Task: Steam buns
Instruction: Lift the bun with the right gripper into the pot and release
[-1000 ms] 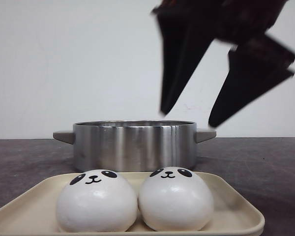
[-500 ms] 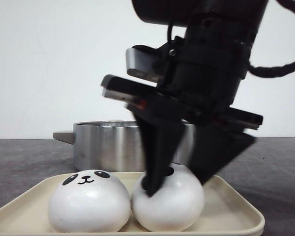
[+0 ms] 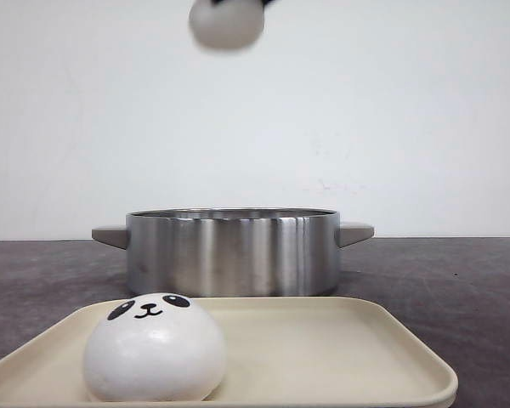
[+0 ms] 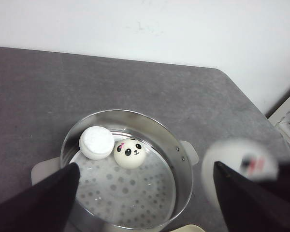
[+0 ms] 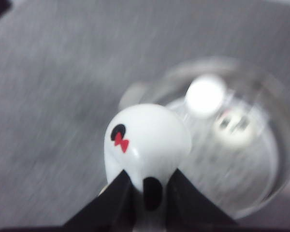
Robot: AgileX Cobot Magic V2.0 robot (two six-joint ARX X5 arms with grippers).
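Hanging high over the pot (image 3: 232, 252) in the front view, a bun (image 3: 227, 23) shows at the frame's top edge, blurred, the claw carrying it almost wholly out of sight. One bun (image 3: 155, 348) sits on the tray (image 3: 391, 340), face forward, on its left side; the tray's right half is bare.

From the left wrist, the pot's perforated steamer plate holds two buns: one face up (image 4: 130, 152), one (image 4: 96, 142) showing a plain white side, touching each other near the far wall. The left gripper (image 4: 145, 203) stands spread wide and holds nothing. The carried bun (image 4: 239, 166) appears as a blur beside the pot.

From the right wrist, the right gripper (image 5: 147, 193) is clenched on the carried bun (image 5: 147, 140), fingers pinching its lower part, with the pot off to one side below.

By this count, two buns are in, a third is in transit and must still be lowered into the pot, and the fourth waits on the tray.
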